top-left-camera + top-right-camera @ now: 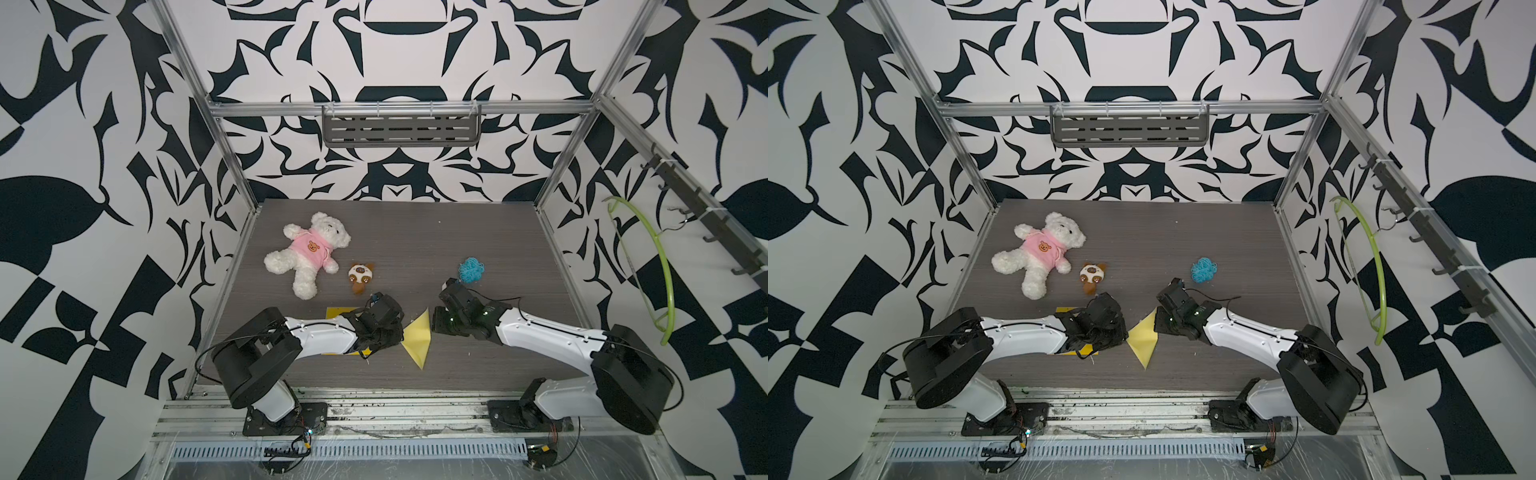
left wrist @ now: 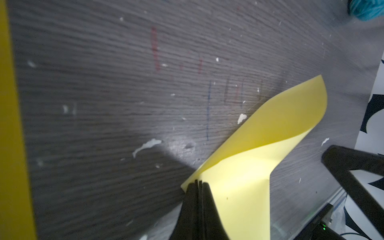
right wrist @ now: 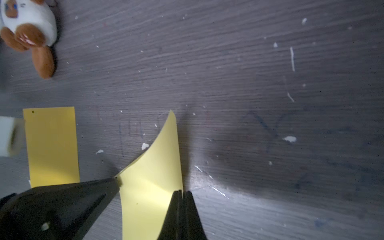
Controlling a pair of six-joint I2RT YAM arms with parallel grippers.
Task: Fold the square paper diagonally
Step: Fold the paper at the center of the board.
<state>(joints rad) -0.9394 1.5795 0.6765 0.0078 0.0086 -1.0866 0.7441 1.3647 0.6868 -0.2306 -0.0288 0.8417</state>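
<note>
**A:** Where is the paper [image 1: 417,338]?

**B:** At six o'clock on the table [image 1: 478,232], close to the front edge, raised and curling between the arms. The left gripper [image 2: 196,184] is clamped on one corner from nine o'clock. The right gripper [image 3: 180,192] has its jaws pressed together on the opposite edge from three o'clock.

**A:** Which step is that?

**B:** Mid-fold, I'd judge: the paper bows over but there's no flat crease. The next move calls for setting corner exactly on corner, then pressing along the diagonal.

**A:** Anything nearby?

**B:** A darker yellow sheet [image 1: 338,311] lies flat at nine o'clock, under the left arm. Farther off are a small plush [image 1: 360,277] at eleven, a blue yarn ball [image 1: 471,270] at one, and a teddy bear [image 1: 309,253] beyond at ten. All three are well apart from the paper.
</note>
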